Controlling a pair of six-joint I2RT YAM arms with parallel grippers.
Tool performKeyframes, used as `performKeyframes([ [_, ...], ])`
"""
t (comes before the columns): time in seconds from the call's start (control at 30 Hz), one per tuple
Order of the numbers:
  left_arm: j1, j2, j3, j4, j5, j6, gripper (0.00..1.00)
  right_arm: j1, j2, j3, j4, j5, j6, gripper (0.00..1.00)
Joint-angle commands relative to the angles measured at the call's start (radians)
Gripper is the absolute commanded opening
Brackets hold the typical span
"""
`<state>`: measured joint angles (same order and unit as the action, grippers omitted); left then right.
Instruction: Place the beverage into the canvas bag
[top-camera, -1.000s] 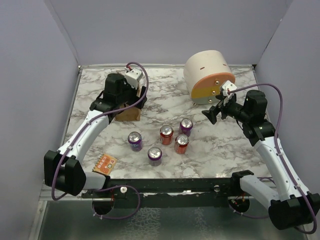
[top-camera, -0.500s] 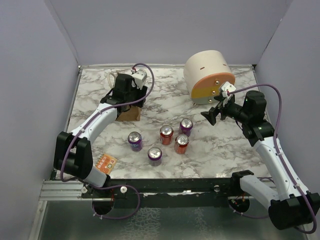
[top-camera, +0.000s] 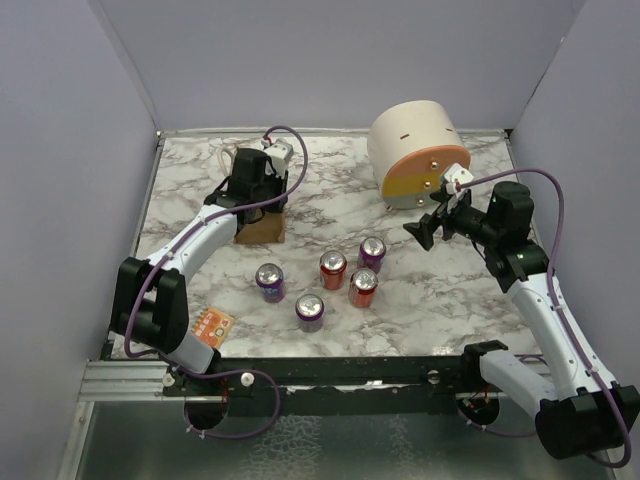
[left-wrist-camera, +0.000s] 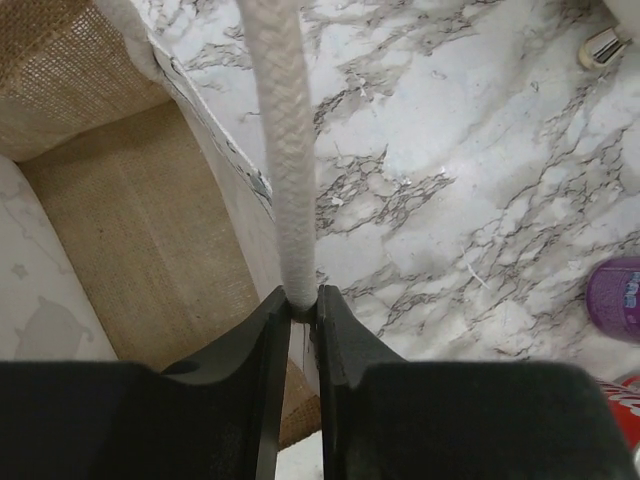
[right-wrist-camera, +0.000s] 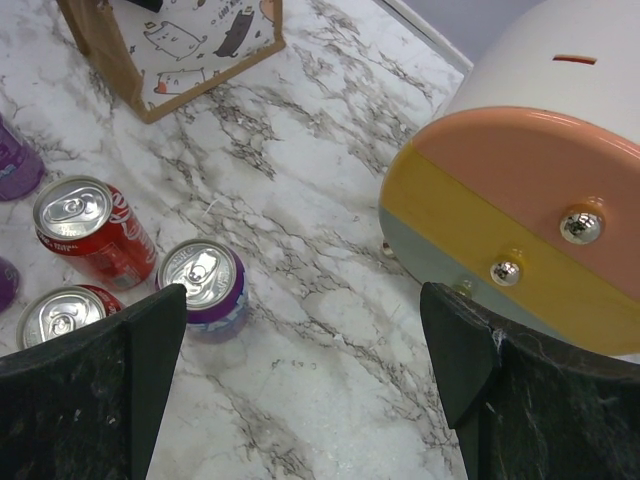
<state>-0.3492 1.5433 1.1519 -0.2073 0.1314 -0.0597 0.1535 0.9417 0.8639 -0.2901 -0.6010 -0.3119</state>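
The two black fingers (left-wrist-camera: 262, 360) of the left gripper (left-wrist-camera: 303, 305) are pressed together on a white braided rope handle (left-wrist-camera: 280, 150), which runs straight up from the pinch. Just left of the pinch, the wrist view looks into the open mouth of the canvas bag (left-wrist-camera: 130, 250), showing its tan woven inner wall. From above, this gripper (top-camera: 257, 203) sits over the top of the bag (top-camera: 263, 229), which stands upright on the far left part of the marble table (top-camera: 450, 290). The second handle loops out to the bag's far left.

The right gripper (right-wrist-camera: 300, 300) has its fingers spread wide apart and holds nothing. It hangs in the air above the table on the right side (top-camera: 432, 225), pointing left.

Five cans (top-camera: 333, 268) stand upright in a loose cluster at the middle of the table, near and to the right of the bag and apart from it. Three are purple and two are red. None is touched by either gripper.

A large cream cylinder (top-camera: 415, 150) with an orange and yellow face lies at the far right, just beyond the right gripper. A small orange card (top-camera: 212, 325) lies flat at the near left edge.
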Motion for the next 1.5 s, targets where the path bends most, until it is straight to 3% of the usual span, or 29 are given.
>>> performKeyframes([
  [0.0,-0.011,0.0,0.004,0.012,0.067,-0.066,0.14,-0.017,0.002,-0.015,0.033,-0.027,-0.01,0.99],
  [0.3,-0.072,-0.082,-0.063,0.051,0.161,-0.176,0.1,-0.017,0.007,-0.045,-0.015,-0.243,-0.112,1.0],
  [0.57,-0.118,-0.139,-0.137,0.111,0.253,-0.223,0.35,-0.017,0.04,-0.054,-0.017,-0.233,-0.132,1.0],
  [0.73,-0.119,-0.197,-0.137,0.1,0.294,-0.137,0.56,-0.017,0.05,-0.059,-0.017,-0.23,-0.138,1.0],
  [0.93,-0.119,-0.302,-0.06,-0.084,0.253,0.094,0.77,-0.018,0.05,-0.06,-0.017,-0.229,-0.137,1.0],
  [1.23,-0.119,-0.52,-0.058,-0.546,0.189,0.48,0.83,-0.017,0.015,-0.058,-0.007,-0.219,-0.125,1.0],
  [1.37,-0.119,-0.521,-0.056,-0.748,0.16,0.588,0.84,-0.017,0.009,-0.054,-0.009,-0.215,-0.127,1.0],
  [1.47,-0.119,-0.494,-0.093,-0.808,0.151,0.625,0.87,-0.017,0.003,-0.056,-0.009,-0.22,-0.127,1.0],
])
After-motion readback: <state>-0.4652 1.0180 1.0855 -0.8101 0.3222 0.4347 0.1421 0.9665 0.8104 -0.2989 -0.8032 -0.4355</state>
